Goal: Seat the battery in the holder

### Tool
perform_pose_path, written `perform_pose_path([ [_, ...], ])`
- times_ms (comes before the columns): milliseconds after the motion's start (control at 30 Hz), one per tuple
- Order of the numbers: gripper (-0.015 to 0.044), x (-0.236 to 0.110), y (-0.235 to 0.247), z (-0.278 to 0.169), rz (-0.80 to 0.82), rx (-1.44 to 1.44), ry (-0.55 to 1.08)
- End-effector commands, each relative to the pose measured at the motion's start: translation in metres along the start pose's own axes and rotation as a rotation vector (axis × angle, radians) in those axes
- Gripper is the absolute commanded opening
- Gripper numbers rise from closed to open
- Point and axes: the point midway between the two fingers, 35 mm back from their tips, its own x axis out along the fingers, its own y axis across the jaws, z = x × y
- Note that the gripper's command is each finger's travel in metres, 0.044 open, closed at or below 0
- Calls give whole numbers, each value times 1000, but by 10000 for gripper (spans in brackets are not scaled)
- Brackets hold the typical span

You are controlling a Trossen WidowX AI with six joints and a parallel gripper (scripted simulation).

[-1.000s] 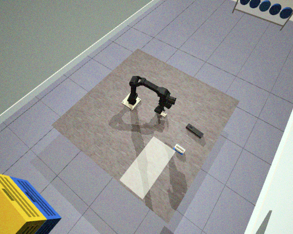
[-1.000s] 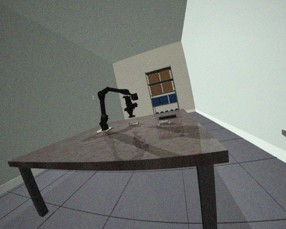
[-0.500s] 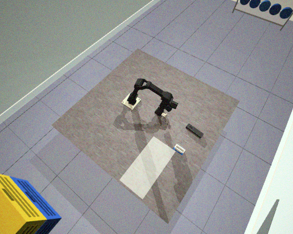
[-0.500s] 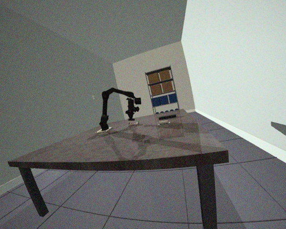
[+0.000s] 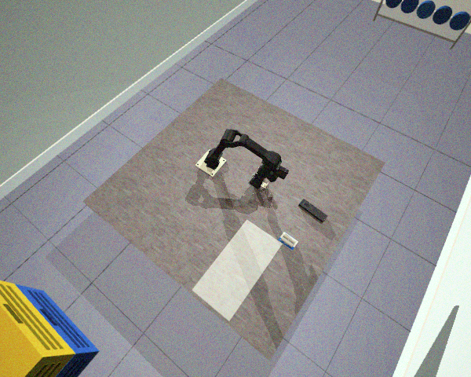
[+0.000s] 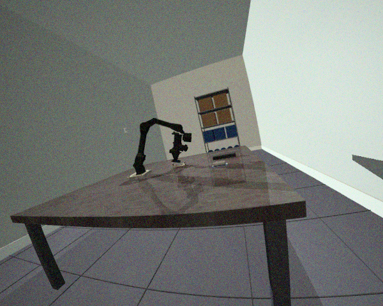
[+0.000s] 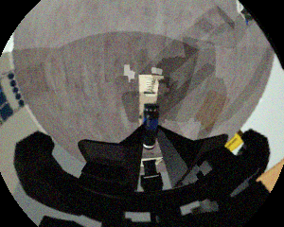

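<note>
My gripper [image 5: 257,185] [image 6: 175,160] [image 7: 150,128] is shut on the battery and points down at the holder. The battery [image 7: 151,122], dark with a blue band, shows between the fingertips in the wrist view. Its dark end points up the view and its pale end lies nearer the gripper. The cream holder [image 5: 264,185] [image 6: 182,164] [image 7: 149,85] lies on the table below, its length roughly in line with the battery. The fingertips are close above it. The battery and fingers hide much of the holder, and whether they touch it cannot be told. The spring and lip are not clear.
A white sheet [image 5: 238,269] lies on the wooden table [image 5: 146,178] [image 6: 119,204]. Beside the sheet's corner is a small white and blue object [image 5: 288,239] [image 6: 219,163]. A black bar [image 5: 312,210] [image 6: 224,156] lies farther toward the table's edge.
</note>
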Motion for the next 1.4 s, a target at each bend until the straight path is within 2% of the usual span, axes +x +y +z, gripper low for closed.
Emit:
perform_pose_path([
  [0,60,2,1,3,2,-3,30],
  [867,60,10,1,13,-2,-3,205],
  [1367,60,10,1,22,-5,-4,196],
])
